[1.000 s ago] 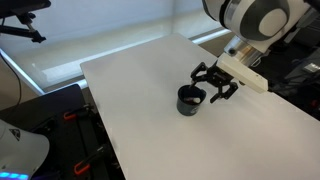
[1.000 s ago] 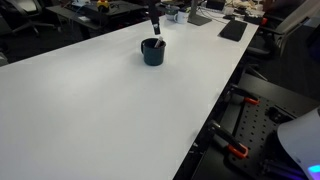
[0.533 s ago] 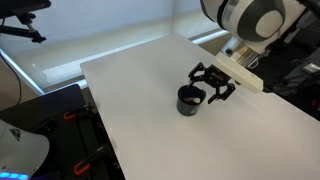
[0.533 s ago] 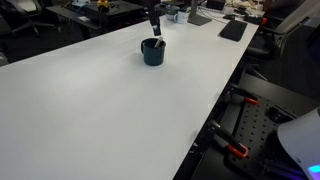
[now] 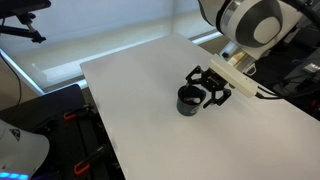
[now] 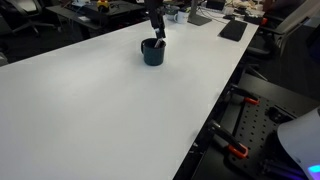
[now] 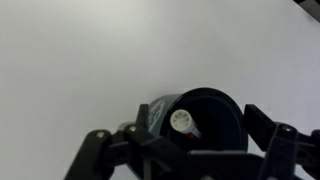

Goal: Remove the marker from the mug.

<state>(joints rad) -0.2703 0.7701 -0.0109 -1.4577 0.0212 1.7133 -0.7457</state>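
The small black mug (image 5: 187, 100) stands on the white table (image 5: 140, 110), toward its far side in an exterior view (image 6: 152, 52). In the wrist view the mug (image 7: 222, 112) fills the lower middle. The marker (image 7: 182, 121) leans inside it against the left rim, pale round end up and a bit of red body below. Its tip also shows above the rim in an exterior view (image 6: 159, 42). My gripper (image 5: 209, 88) hovers just above the mug, open. Its dark fingers (image 7: 264, 120) stand on either side of the mug, and nothing is between them but the marker's end.
The table's edge (image 6: 215, 110) runs close by, with black-and-red clamps (image 6: 236, 150) below it. A dark flat keyboard-like thing (image 6: 232, 30) and desk clutter lie beyond the mug. Office gear and a window lie off the far side (image 5: 60, 40).
The arm has shifted slightly and come down a little over the mug. The mug and marker have not moved, and the jaws stay wide.
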